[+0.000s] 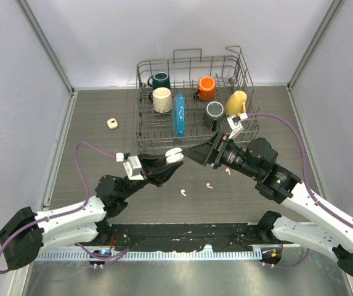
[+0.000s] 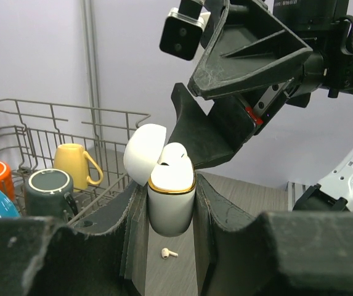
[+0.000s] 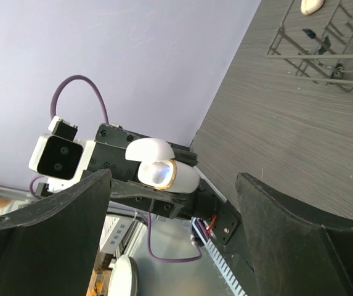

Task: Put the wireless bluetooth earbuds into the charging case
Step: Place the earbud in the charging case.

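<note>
My left gripper (image 1: pixel 171 159) is shut on the white charging case (image 1: pixel 174 153) and holds it above the table. In the left wrist view the case (image 2: pixel 171 203) has a gold rim, its lid (image 2: pixel 144 153) is open, and a white earbud (image 2: pixel 176 157) rises out of it. My right gripper (image 1: pixel 196 154) is open and empty, right beside the case, with one finger (image 2: pixel 207 132) just behind it. The case also shows between the spread fingers in the right wrist view (image 3: pixel 167 174). Three loose earbuds lie on the table: one (image 1: pixel 183 192), a second (image 1: pixel 209 185) and a third (image 1: pixel 228 171). The first also shows below the case (image 2: pixel 169 253).
A wire dish rack (image 1: pixel 247 86) at the back holds a teal mug (image 1: pixel 160 80), a cream mug (image 1: pixel 162 99), an orange mug (image 1: pixel 206 87), a dark mug (image 1: pixel 214 113), a yellow mug (image 1: pixel 236 102) and a blue plate (image 1: pixel 178 116). A small cream object (image 1: pixel 111 123) lies at the left.
</note>
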